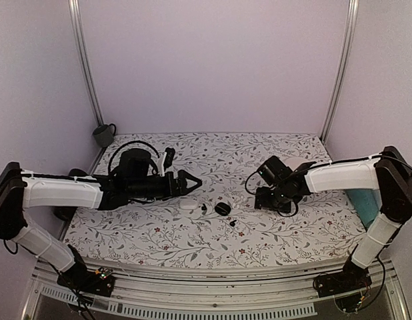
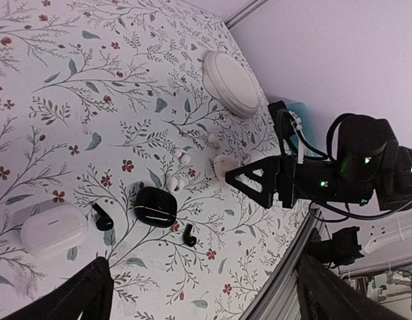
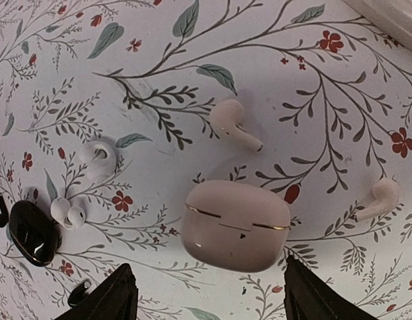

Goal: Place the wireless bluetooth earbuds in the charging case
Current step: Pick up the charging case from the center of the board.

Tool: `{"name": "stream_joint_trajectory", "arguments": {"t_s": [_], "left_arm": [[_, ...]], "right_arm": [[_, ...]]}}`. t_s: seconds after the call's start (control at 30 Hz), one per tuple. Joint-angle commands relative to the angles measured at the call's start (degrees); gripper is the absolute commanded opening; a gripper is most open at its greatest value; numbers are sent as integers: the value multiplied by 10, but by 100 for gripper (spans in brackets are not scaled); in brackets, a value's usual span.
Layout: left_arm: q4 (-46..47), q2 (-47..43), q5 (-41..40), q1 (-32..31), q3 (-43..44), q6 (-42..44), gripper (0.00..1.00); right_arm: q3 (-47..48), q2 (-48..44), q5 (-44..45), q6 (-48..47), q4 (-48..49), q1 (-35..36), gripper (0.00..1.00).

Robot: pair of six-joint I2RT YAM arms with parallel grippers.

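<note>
Case [image 2: 155, 207] glossy blk, shut, earbuds [image 2: 102, 218] beside

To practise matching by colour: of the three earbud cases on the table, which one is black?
The charging case between the two black earbuds; the other cases are white and pink.

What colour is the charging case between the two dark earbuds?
The charging case is glossy black with a gold seam, clearest in the left wrist view.
</note>
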Motion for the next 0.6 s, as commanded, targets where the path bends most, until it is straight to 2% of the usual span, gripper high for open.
{"name": "stream_joint_trajectory", "arguments": {"t_s": [0.0,0.23,0.37,0.57], "left_arm": [[59,28,11,11,16,-30,96],[39,34,64,43,27,-12,96],[35,34,70,45,25,-11,96],[21,35,79,47,31,3,96]], "right_arm": [[57,42,64,48,-63,14,76],[91,92,98,58,-111,16,73],[81,95,99,64,-102,16,64],[100,122,83,48,-82,16,62]]}}
